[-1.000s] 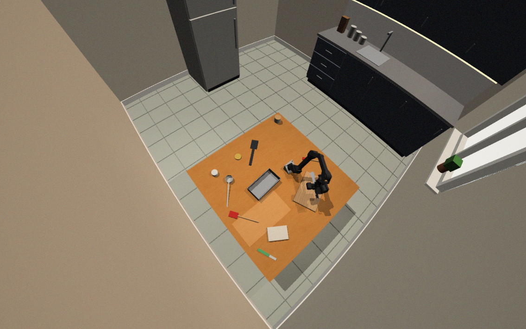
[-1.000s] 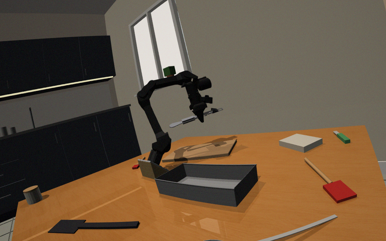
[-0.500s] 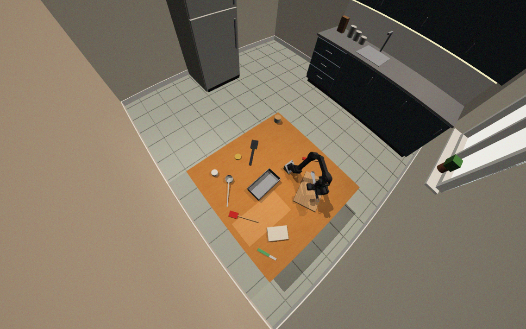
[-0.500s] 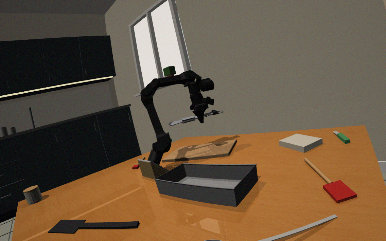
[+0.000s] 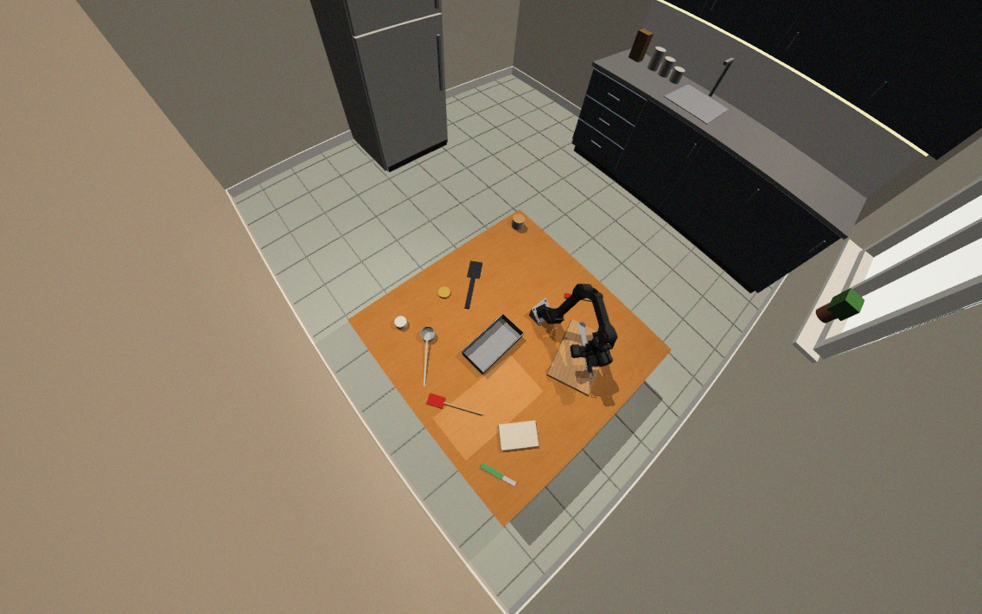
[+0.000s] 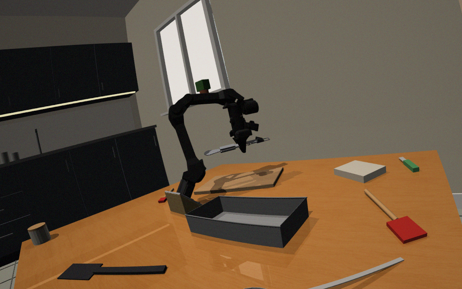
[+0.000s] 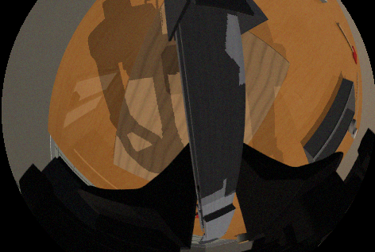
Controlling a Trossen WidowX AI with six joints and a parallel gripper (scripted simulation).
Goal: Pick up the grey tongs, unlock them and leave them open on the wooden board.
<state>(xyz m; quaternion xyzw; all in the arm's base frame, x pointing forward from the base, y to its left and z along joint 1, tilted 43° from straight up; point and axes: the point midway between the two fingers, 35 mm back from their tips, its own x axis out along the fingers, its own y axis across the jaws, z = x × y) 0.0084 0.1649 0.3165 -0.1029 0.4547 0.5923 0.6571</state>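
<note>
The grey tongs (image 5: 582,331) (image 6: 227,147) (image 7: 212,90) are in the air above the wooden board (image 5: 564,370) (image 6: 268,180) (image 7: 267,66), not touching it. They lie nearly level, with the rounded tips a little lower, toward the arm's base, and the hinge end with its loop farther out. Their two arms look pressed together; the lock's state cannot be made out. My gripper (image 6: 242,147) (image 7: 210,141) points down and is shut on the tongs near the middle. The roasting tin (image 5: 492,345) (image 6: 238,230) (image 7: 330,118) stands beside the board with nothing across it.
A pale block (image 5: 518,436) (image 6: 360,169), a red spatula (image 5: 436,400) (image 6: 406,228) and a green-handled tool (image 5: 492,470) (image 6: 410,165) lie beyond the tin. A black spatula (image 5: 474,270) (image 6: 80,271) and a capped round jar (image 5: 518,221) (image 6: 39,234) are on the other side.
</note>
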